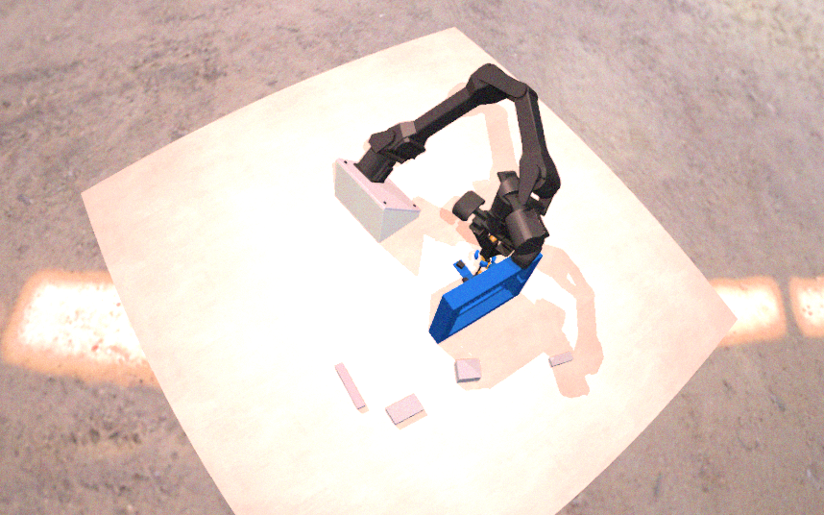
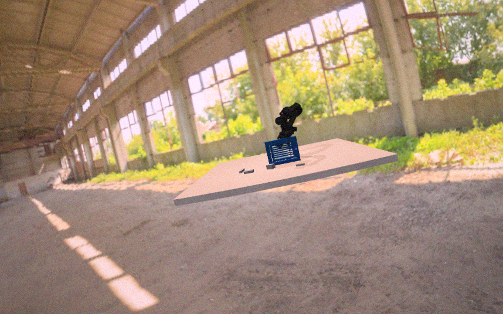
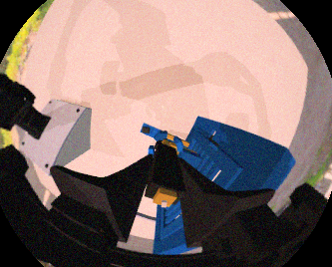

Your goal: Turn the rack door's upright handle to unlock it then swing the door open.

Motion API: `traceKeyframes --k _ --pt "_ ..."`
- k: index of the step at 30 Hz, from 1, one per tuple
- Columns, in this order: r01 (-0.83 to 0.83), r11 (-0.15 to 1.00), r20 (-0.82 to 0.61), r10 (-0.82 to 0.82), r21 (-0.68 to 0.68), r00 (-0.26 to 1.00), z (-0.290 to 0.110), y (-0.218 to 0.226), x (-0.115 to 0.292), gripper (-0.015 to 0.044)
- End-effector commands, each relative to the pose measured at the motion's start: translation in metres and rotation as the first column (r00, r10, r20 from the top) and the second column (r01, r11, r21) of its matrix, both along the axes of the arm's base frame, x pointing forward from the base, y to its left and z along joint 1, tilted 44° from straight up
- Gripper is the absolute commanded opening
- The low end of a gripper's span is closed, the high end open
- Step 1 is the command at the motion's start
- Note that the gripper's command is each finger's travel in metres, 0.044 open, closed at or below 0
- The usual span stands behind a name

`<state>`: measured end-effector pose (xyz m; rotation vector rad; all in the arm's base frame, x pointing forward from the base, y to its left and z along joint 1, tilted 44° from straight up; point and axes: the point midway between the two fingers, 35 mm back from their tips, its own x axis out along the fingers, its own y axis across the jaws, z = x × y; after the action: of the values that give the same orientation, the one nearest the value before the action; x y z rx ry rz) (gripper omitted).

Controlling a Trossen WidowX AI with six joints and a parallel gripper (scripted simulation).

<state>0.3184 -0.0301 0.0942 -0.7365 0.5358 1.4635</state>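
Note:
The blue rack frame (image 1: 480,283) (image 2: 268,150) (image 3: 257,154) stands upright on the table (image 1: 242,319) (image 2: 222,179) (image 3: 267,55). The slatted door (image 3: 207,155) appears to sit in the frame, with no clear gap visible. My gripper (image 1: 487,248) (image 3: 165,158) is on the handle side of the door, shut on the orange handle (image 3: 165,196). Small blue and orange parts show just beyond the fingertips. The fingers and arm hide much of the handle, so its exact turn cannot be told. In the exterior view the frame hides the gripper.
Pale blocks (image 1: 467,369) (image 1: 405,409) (image 1: 350,386) (image 1: 560,358) lie on the table on the frame's far side from the gripper. A grey wedge-shaped base (image 1: 359,198) (image 3: 60,130) carries the arm, which arches around to the frame's right end in the top view.

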Motion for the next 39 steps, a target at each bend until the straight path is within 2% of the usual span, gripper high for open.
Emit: traceKeyframes --k 1,12,22,24,31,39 --pt "-0.054 0.999 0.053 0.054 -0.005 0.997 0.0000 0.0010 0.0007 0.0014" --pt "-0.054 0.999 0.053 0.054 -0.005 0.997 0.0000 0.0010 0.0007 0.0014" --pt "-0.054 0.999 0.053 0.054 -0.005 0.997 0.0000 0.0010 0.0007 0.0276" --pt "-0.048 0.999 0.047 0.048 -0.004 0.998 0.0000 0.0010 0.0007 0.0286" --pt "0.178 0.984 -0.167 -0.176 0.000 0.970 0.0000 0.0010 0.0007 0.0286" --pt "0.443 0.894 -0.419 -0.427 -0.063 0.802 0.0000 0.0010 0.0007 0.0286"
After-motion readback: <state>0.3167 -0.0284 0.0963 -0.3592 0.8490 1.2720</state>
